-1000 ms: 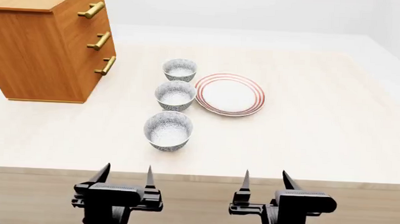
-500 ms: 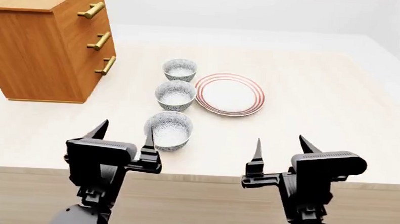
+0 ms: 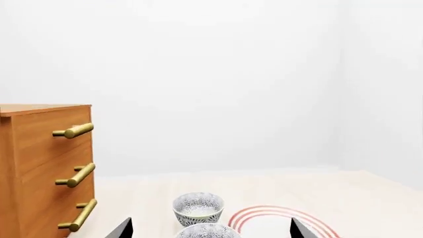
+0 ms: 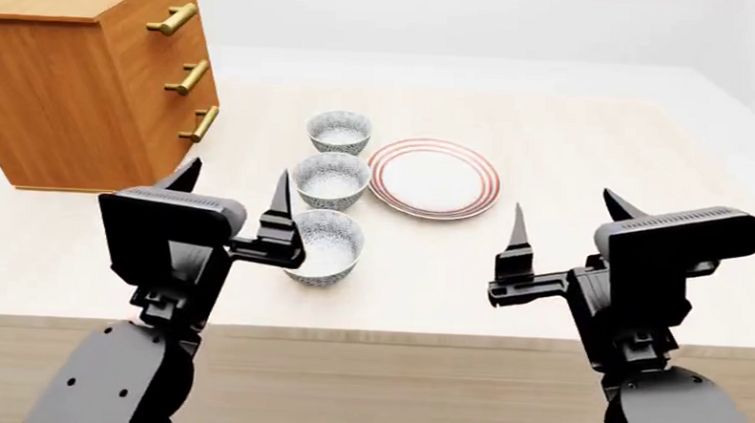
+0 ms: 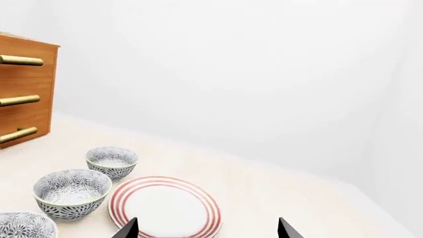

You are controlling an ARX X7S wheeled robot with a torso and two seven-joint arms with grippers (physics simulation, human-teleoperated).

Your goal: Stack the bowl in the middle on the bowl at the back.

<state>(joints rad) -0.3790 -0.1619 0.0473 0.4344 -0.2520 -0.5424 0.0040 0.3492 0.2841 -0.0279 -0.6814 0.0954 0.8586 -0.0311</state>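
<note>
Middle bowl (image 4: 332, 180) between two look-alikes.

Bright, even, diffuse light; sharp, clean renders with only faint shadows.

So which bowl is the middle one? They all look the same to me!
Find the wooden drawer chest on the table; beside it three speckled bowls stand in a row running away from the robot. The bowl in the middle sits right next to the red-ringed plate, with a look-alike bowl before and behind it.
</note>
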